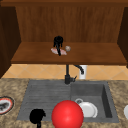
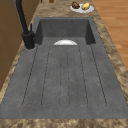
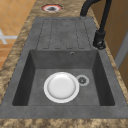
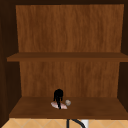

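— Where's the pink plate (image 1: pixel 59 51)?
— Flat on the shelf (image 1: pixel 100 53), seemingly placed, under the right hand (image 1: pixel 58 41) (grip: cannot tell), not yet clear; grey ball (image 1: pixel 67 48) just beside; left hand (image 1: pixel 37 116) idles.

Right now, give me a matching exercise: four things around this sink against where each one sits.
Things:
1 white plate
2 red-rimmed plate
3 pink dish
4 plate of fruit

Places:
A on the cabinet shelf, under the right hand
B on the counter left of the sink
C in the sink basin
D on the counter right of the sink

Pairs: 1-C, 2-B, 3-A, 4-D.
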Controlling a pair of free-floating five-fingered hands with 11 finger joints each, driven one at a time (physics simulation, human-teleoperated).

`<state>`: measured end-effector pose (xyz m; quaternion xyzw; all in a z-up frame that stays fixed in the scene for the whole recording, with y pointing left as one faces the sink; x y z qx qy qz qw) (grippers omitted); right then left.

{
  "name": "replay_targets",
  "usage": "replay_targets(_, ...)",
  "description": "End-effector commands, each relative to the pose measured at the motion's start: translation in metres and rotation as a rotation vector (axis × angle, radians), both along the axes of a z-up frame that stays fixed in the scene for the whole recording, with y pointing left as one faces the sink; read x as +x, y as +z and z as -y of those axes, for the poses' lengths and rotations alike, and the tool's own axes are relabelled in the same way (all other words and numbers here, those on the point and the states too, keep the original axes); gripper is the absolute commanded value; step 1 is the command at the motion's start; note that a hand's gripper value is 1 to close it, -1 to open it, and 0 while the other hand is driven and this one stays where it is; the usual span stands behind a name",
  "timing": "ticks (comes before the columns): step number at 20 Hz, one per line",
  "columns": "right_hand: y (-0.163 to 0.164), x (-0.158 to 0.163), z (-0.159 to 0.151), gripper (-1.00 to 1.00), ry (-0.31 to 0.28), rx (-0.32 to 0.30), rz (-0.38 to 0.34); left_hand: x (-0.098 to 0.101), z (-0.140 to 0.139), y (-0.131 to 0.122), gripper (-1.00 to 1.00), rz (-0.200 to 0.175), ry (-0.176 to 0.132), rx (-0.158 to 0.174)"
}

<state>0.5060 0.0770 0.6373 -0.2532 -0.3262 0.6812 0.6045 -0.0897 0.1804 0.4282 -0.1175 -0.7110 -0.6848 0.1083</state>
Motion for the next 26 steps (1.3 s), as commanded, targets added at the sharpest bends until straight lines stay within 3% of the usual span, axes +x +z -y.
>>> replay_targets(1,-0.011,0.019,0.000,-1.00,0.000,-0.004,-0.006,0.000,0.000,0.000,0.00,0.000,0.000,0.000)
replay_targets(10,-0.044,0.059,0.000,-1.00,0.002,-0.018,0.010,0.000,0.000,0.000,0.00,0.000,0.000,0.000)
replay_targets(23,-0.045,0.050,0.010,-1.00,0.022,0.032,0.013,0.000,0.000,0.000,0.00,0.000,0.000,0.000)
replay_targets(26,-0.052,0.038,0.008,-1.00,0.027,0.025,0.053,0.000,0.000,0.000,0.00,0.000,0.000,0.000)
